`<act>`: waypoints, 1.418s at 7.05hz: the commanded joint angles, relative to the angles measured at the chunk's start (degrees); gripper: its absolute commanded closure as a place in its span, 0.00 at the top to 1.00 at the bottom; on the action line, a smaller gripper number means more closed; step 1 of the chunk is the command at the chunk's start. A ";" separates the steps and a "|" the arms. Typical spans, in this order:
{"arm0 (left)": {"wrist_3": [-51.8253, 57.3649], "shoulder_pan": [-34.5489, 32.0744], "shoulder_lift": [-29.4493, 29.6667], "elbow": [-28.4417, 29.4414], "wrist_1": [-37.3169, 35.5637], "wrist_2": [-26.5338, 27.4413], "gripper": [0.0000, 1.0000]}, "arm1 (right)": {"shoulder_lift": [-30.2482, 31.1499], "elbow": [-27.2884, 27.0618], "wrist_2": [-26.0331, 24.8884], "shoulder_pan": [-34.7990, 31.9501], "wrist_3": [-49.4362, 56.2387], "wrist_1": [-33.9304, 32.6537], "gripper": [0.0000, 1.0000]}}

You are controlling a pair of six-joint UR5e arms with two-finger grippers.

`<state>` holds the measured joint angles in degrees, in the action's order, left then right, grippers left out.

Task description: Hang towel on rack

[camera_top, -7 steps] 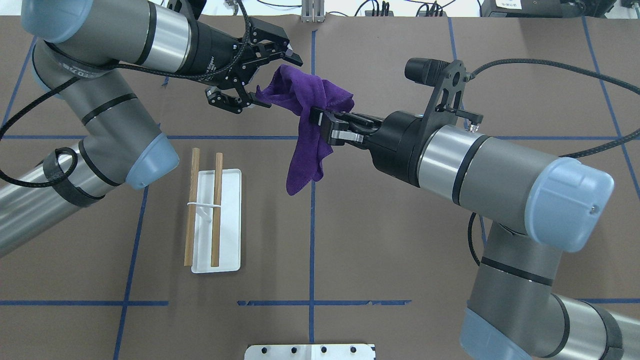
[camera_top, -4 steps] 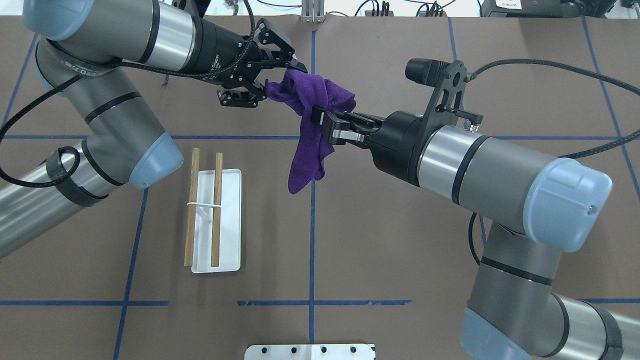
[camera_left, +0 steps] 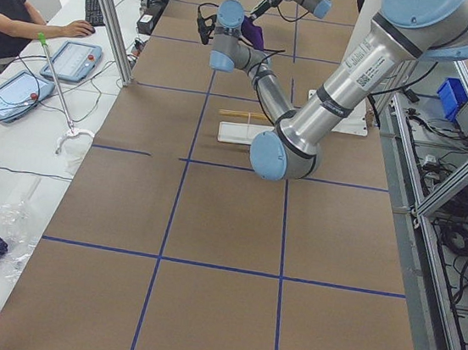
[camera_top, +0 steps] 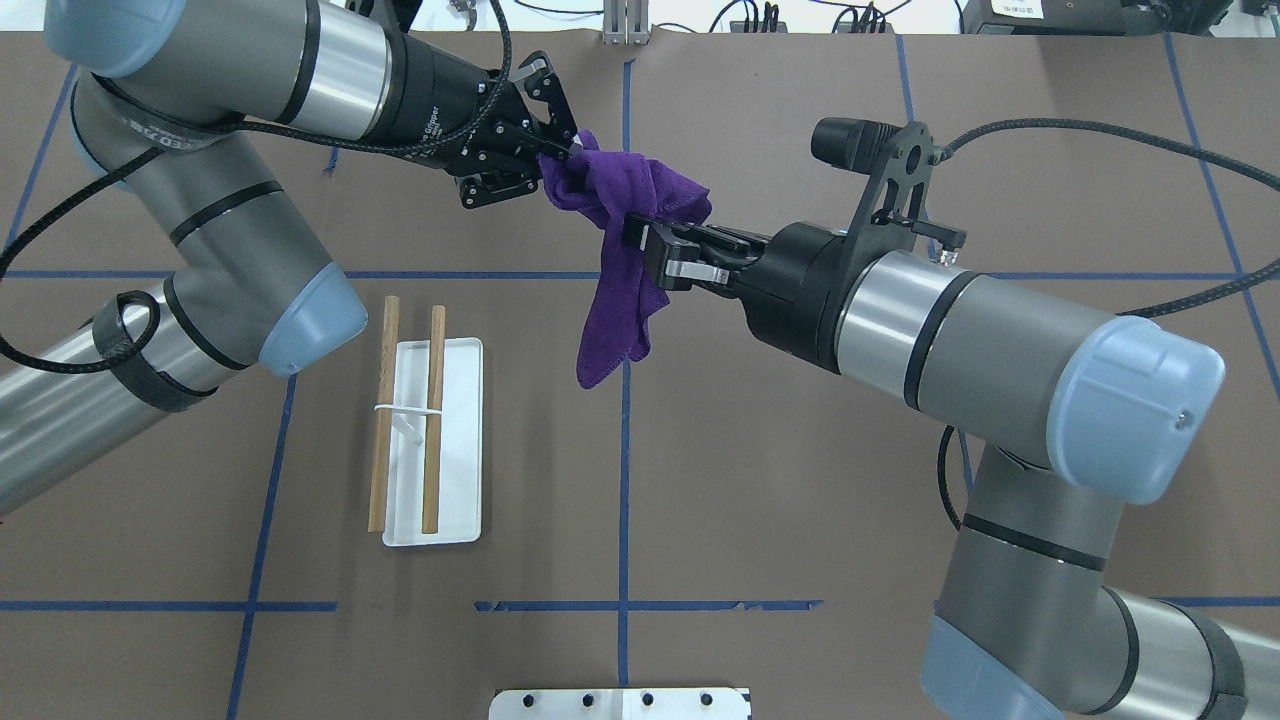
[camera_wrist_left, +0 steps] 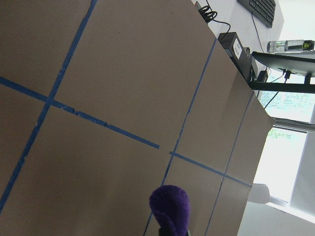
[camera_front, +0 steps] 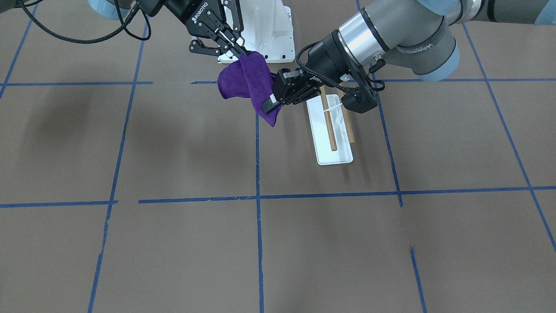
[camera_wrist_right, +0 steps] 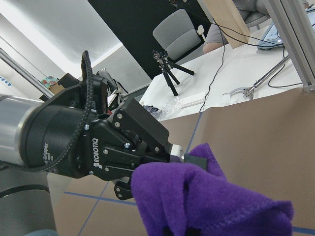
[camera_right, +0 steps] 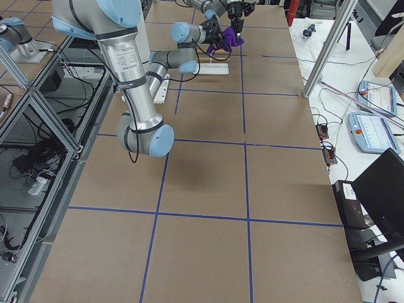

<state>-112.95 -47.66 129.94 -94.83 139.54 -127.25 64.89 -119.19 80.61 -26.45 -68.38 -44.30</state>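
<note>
The purple towel hangs in the air between both grippers over the far middle of the table. My right gripper is shut on its bunched upper part. My left gripper is shut on the towel's far left corner. The front-facing view shows the towel, the right gripper and the left gripper. The right wrist view shows the left gripper pinching the cloth. The rack, a white tray with two wooden dowels, stands on the table below and left of the towel, apart from it.
The table is brown with blue tape lines. A white bolted pedestal plate sits at the near edge. My left forearm reaches over the area left of the rack. Cables and boxes line the far edge.
My left gripper moved right to the towel's corner and closed on it; it was open one second ago. The right gripper and the hanging towel stayed in place.
</note>
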 commanded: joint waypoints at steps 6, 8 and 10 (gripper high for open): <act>0.01 -0.33 -0.22 0.00 0.03 -0.02 0.00 | 1.81 -0.78 2.34 0.70 -0.27 0.62 1.00; -0.16 -0.24 -0.04 -0.35 0.03 0.07 0.00 | 8.55 -4.20 8.65 -1.13 0.17 -0.61 1.00; -0.16 0.02 0.05 -2.01 -0.41 1.90 0.00 | 11.92 -4.30 19.16 -9.01 0.35 -5.84 1.00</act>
<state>-113.14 -47.77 129.97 -95.85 139.32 -126.56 74.88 -123.20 92.81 -30.55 -68.12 -46.24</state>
